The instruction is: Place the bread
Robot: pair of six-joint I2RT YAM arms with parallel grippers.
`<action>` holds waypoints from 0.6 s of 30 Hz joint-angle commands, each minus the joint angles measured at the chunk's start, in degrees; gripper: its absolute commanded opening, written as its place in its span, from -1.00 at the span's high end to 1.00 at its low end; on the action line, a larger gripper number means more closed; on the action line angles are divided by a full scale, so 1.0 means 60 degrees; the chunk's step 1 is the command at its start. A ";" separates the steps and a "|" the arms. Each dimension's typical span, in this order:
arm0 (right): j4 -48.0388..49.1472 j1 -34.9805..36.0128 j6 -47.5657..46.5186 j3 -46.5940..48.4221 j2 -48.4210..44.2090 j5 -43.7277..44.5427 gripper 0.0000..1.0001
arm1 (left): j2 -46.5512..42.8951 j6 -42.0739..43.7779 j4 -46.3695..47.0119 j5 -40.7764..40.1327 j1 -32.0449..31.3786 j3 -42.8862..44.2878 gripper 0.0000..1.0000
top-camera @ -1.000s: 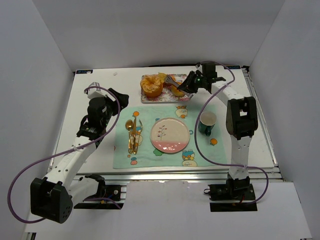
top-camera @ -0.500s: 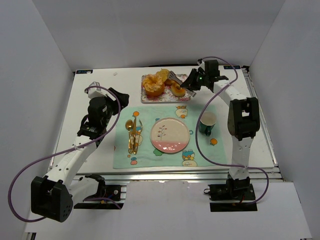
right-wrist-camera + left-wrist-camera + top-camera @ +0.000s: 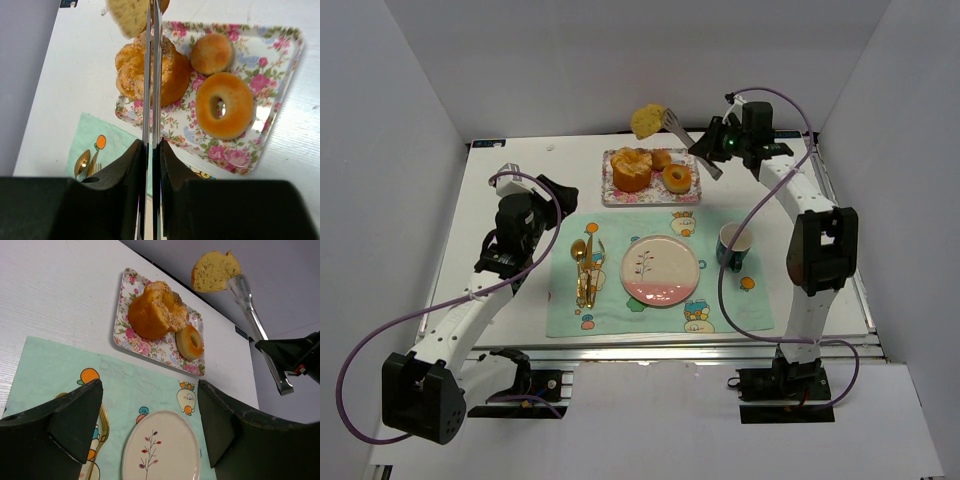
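Observation:
The bread point(image 3: 647, 121), a golden-yellow chunk, hangs in the air above the back edge of the floral tray point(image 3: 650, 198), pinched at the tips of metal tongs point(image 3: 692, 146). My right gripper point(image 3: 717, 150) is shut on the tongs' handles point(image 3: 151, 75). In the right wrist view the bread point(image 3: 131, 15) sits at the top edge, over the tray point(image 3: 280, 45). In the left wrist view the bread point(image 3: 212, 271) and tongs point(image 3: 255, 325) show at the upper right. My left gripper point(image 3: 560, 200) stands open and empty, left of the tray, above the placemat point(image 3: 149, 387).
On the tray lie a round orange-brown loaf point(image 3: 630, 170), a ring donut point(image 3: 677, 178) and a small bun point(image 3: 661, 158). The pink-rimmed plate point(image 3: 660, 270) rests on the green placemat point(image 3: 720, 300), with gold cutlery point(image 3: 583, 265) to its left and a green cup point(image 3: 733, 245) to its right.
The right arm has raised the tongs off the tray, and the bread has come up with them and now hangs above the tray's back edge. The left arm has not moved.

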 commanded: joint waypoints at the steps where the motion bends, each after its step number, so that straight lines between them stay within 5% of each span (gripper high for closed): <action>1: 0.0811 -0.0188 -0.0790 -0.0144 -0.1234 0.0276 0.98 | -0.0223 0.0066 0.0249 0.0065 0.0075 -0.0022 -0.71; 7: 0.0052 -0.0672 -0.2560 -0.0599 -0.2231 -0.1947 1.00 | -0.0369 0.0081 0.0395 0.0065 0.0075 -0.0154 -0.71; 12: -0.3314 -0.0760 -0.5561 -0.1169 -0.3052 -0.4921 1.00 | -0.0501 0.0198 0.0425 0.0138 0.0075 -0.0212 -0.71; 18: -0.7413 -0.0512 -0.9664 -0.2502 -0.4384 -0.4779 1.00 | -0.0677 0.0271 0.0556 0.0284 0.0075 -0.0490 -0.71</action>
